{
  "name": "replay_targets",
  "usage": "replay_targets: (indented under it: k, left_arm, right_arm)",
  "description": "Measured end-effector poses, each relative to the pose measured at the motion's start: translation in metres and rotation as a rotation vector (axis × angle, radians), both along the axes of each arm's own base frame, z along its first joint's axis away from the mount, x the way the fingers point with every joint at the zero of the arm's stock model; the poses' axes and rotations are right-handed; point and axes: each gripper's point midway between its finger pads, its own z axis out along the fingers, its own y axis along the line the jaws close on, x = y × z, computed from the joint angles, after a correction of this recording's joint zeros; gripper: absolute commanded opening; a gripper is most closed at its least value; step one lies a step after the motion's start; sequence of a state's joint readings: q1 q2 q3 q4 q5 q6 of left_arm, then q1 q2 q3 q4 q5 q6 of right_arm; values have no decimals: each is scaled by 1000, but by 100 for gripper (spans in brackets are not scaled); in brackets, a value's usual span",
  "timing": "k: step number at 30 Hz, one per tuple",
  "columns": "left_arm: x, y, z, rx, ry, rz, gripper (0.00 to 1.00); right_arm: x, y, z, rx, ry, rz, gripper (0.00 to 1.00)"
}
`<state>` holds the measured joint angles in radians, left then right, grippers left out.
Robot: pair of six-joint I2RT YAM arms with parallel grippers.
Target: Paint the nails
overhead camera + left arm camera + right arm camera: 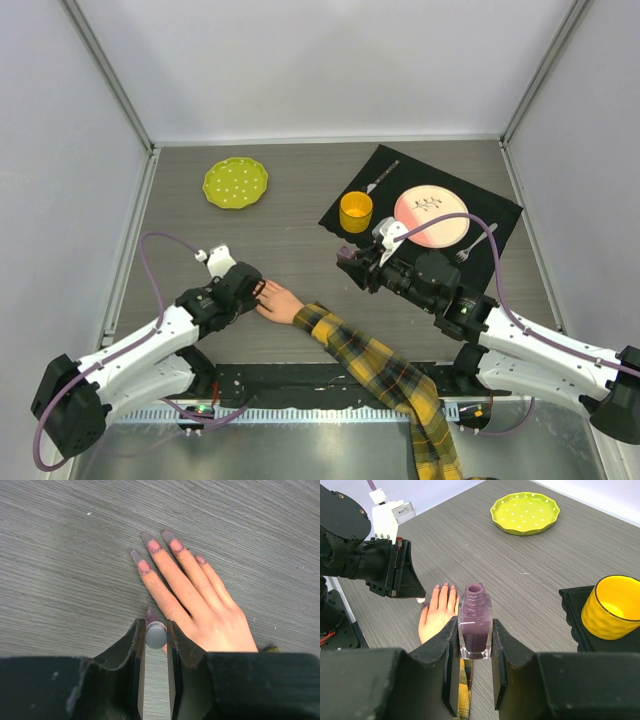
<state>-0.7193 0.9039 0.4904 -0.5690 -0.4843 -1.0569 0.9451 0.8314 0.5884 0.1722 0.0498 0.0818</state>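
The pale mannequin hand [279, 301] with a yellow-and-black plaid sleeve [385, 375] lies flat on the table, fingers pointing left. In the left wrist view its four long finger nails [152, 545] are still unpainted. My left gripper [155, 630] is shut on the grey cap of the polish brush [156, 635], right over the thumb, whose purple nail tip [150, 614] peeks out beyond the cap. My right gripper [475, 630] is shut on the open bottle of purple nail polish [475, 625], held upright above the table, right of the hand.
A green dotted plate [235, 182] sits at the back left. A black mat [425, 215] at the back right holds a yellow cup [355, 211], a pink plate [431, 217], and cutlery. Grey walls close the sides.
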Motion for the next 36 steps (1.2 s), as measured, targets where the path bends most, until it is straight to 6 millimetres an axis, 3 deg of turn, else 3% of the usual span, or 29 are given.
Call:
replay_targets:
  k: [36]
  left_arm:
    - [0, 0, 5, -19, -15, 7, 0]
  right_arm:
    - [0, 0, 0, 0, 1, 0, 1]
